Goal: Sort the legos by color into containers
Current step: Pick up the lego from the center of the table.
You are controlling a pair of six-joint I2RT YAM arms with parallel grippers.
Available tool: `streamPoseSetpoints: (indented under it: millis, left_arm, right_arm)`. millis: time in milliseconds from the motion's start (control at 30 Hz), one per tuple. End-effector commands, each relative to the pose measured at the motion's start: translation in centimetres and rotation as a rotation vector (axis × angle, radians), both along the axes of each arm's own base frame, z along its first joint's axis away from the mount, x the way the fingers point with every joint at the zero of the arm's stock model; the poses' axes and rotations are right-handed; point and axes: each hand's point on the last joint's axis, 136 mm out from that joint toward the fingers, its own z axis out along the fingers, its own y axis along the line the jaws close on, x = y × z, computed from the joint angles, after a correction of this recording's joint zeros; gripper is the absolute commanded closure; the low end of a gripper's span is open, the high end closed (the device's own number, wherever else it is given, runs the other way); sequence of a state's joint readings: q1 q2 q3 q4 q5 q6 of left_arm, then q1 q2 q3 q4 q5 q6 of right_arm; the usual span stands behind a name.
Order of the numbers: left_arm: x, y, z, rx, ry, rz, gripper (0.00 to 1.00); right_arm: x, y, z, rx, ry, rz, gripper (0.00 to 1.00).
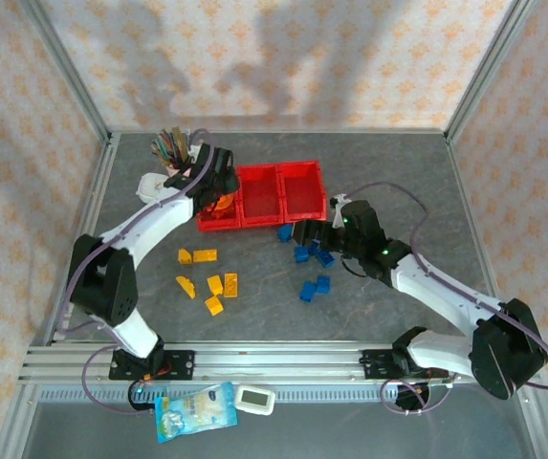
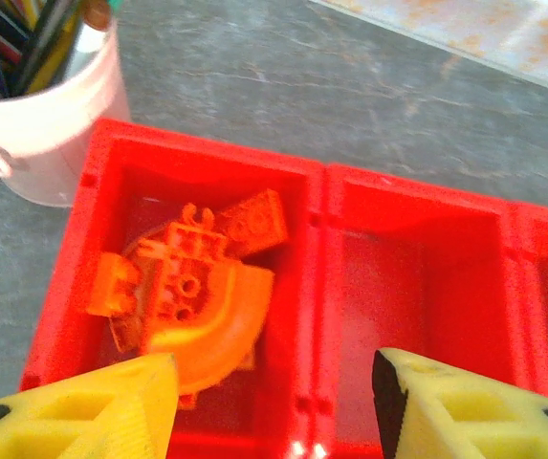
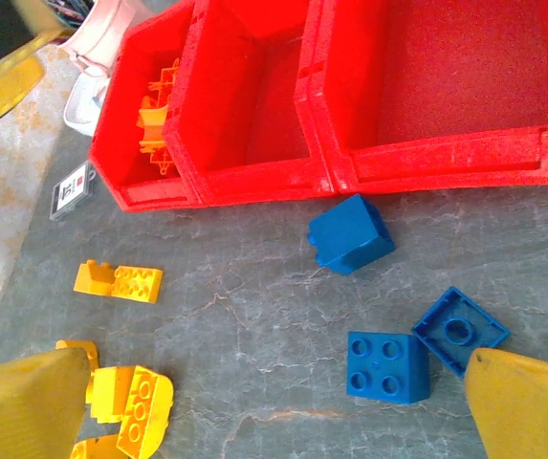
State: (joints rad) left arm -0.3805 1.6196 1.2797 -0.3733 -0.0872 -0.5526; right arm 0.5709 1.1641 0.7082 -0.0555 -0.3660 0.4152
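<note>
Left pincer (image 1: 216,191) hangs over the left-end bin of the red row of bins (image 1: 259,222). Its yellow fingers (image 2: 92,411) are spread apart with nothing between them. Under it, inside that end bin, the orange legos (image 2: 192,296) lie in a heap, a curved arch piece touching the studded bricks. A cup of pencils (image 2: 44,124) stands just beside the outer far corner of the same bin.

The right pincer (image 1: 302,232) is raised in front of the row's right end, its fingers (image 3: 527,411) wide apart and gripping nothing. Blue legos (image 1: 317,285) lie on the grey counter (image 1: 398,191) on the near side of the row. In the right wrist view one blue brick (image 3: 352,234) sits just before the front wall of the bins (image 3: 427,158). Two more lie nearer the pincer and touch each other: one studs-up (image 3: 386,365), one showing its hollow underside (image 3: 458,328).

Yellow legos (image 1: 218,285) are scattered on the counter in front of the row's left end, apart from the blue ones.
</note>
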Motion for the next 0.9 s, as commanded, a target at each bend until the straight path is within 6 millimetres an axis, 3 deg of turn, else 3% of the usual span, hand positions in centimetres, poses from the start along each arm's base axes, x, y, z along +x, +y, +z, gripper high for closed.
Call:
streamPoseSetpoints:
  millis: [0,200,400,767,867]
  left_arm:
    - [-3.2,-3.1,-0.3,-0.030,0.016,-0.081,0.41]
    - [-8.3,-8.4,-1.3,-0.159,0.028,-0.166,0.40]
    - [-11.6,-12.8,-2.2,-0.250,0.045,-0.228,0.32]
    - [-13.0,-19.5,-5.8,-0.233,0.132,-0.323,0.24]
    - [-12.7,-20.2,-7.3,-0.189,0.160,-0.323,0.22]
  right_arm:
    - [0.0,-1.3,-0.1,-0.017,0.002,-0.054,0.00]
    - [-0.4,-3.1,-1.9,-0.059,0.043,-0.109,0.00]
    - [-0.9,-5.5,-3.9,-0.060,0.096,-0.171,0.00]
    - [-1.0,-8.9,-5.7,-0.021,0.129,-0.237,0.00]
    - [-0.9,-9.4,-5.7,-0.007,0.127,-0.247,0.00]
